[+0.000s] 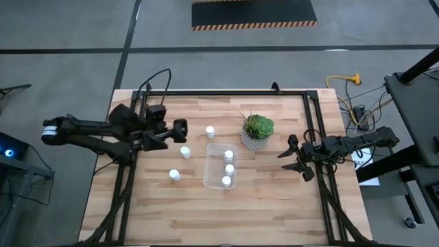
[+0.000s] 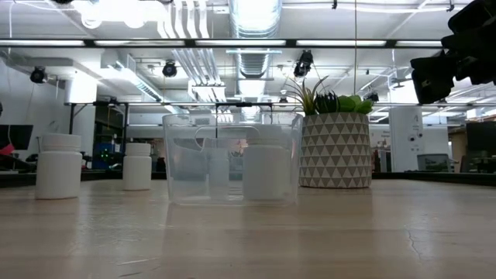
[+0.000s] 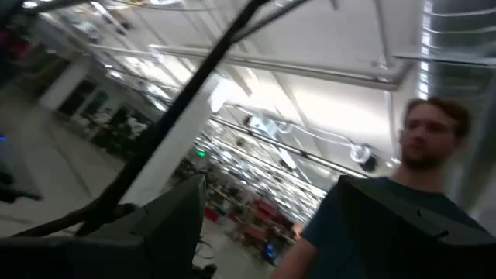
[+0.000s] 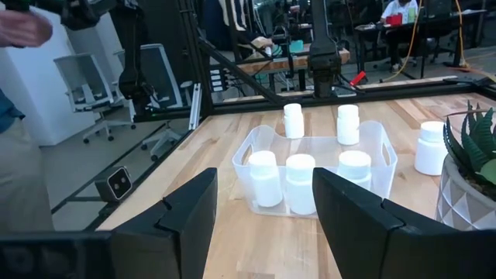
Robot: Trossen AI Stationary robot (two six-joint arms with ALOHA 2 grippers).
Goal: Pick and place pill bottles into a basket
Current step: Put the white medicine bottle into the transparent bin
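Note:
The clear basket (image 1: 221,166) stands mid-table with three white pill bottles (image 1: 229,169) upright inside it; they also show in the right wrist view (image 4: 300,182). Three more bottles stand on the table to its left: one far (image 1: 210,131), one middle (image 1: 185,151), one near (image 1: 174,175). My left gripper (image 1: 182,130) is open and empty, raised beside the far bottle; its wrist view (image 3: 271,232) looks up at the ceiling. My right gripper (image 1: 293,156) is open and empty, right of the plant, pointing at the basket (image 4: 318,167).
A grey patterned pot with a green succulent (image 1: 257,132) stands just far-right of the basket, between it and my right gripper (image 2: 457,54). A person (image 3: 403,194) shows in the left wrist view. Bare wood lies toward the table's near edge.

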